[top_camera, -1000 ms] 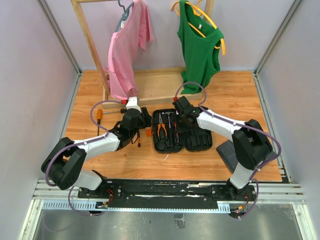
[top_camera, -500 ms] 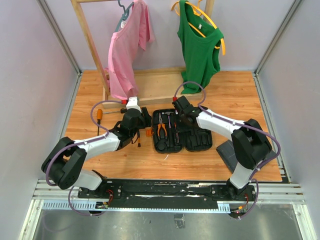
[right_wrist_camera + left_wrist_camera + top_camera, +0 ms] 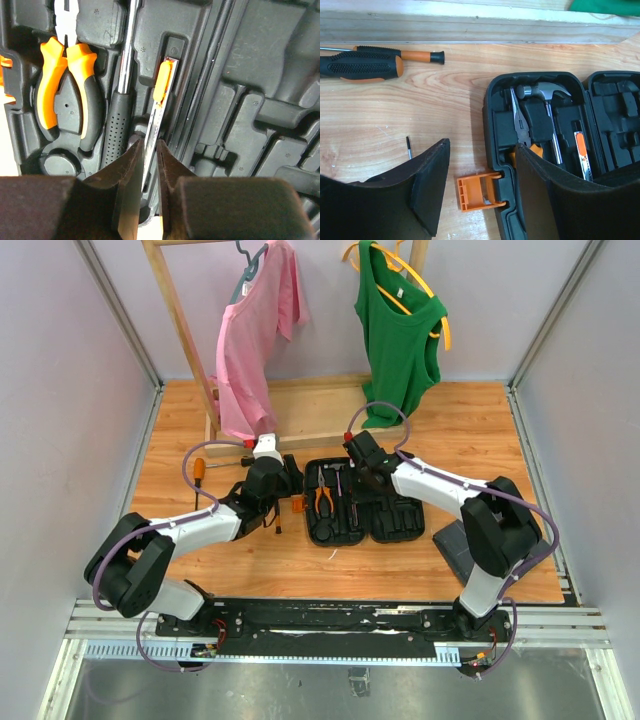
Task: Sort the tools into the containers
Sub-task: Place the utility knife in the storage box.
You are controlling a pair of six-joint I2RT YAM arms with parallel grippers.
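Observation:
The black tool case (image 3: 393, 522) lies open in the middle of the table. Its left half holds orange-handled pliers (image 3: 65, 90), a hammer (image 3: 545, 95) and a thin silver-and-orange knife (image 3: 161, 95) in a slot. My right gripper (image 3: 150, 150) hangs over that half (image 3: 362, 475), nearly shut above the knife's lower end. At the case's left edge, my left gripper (image 3: 482, 170) is open, straddling the rim and the orange latch (image 3: 472, 192), holding nothing. Two black-and-orange screwdrivers (image 3: 360, 65) (image 3: 400, 52) lie on the wood to the far left.
A small metal bit (image 3: 408, 146) lies on the table near my left finger. A dark grey flat tray (image 3: 458, 545) sits right of the case. The wooden clothes rack's base (image 3: 310, 415), with pink and green garments, stands behind. Another orange-handled screwdriver (image 3: 199, 472) lies left.
The right jaws have drawn slightly closer together above the knife. Both arms stay almost where they were.

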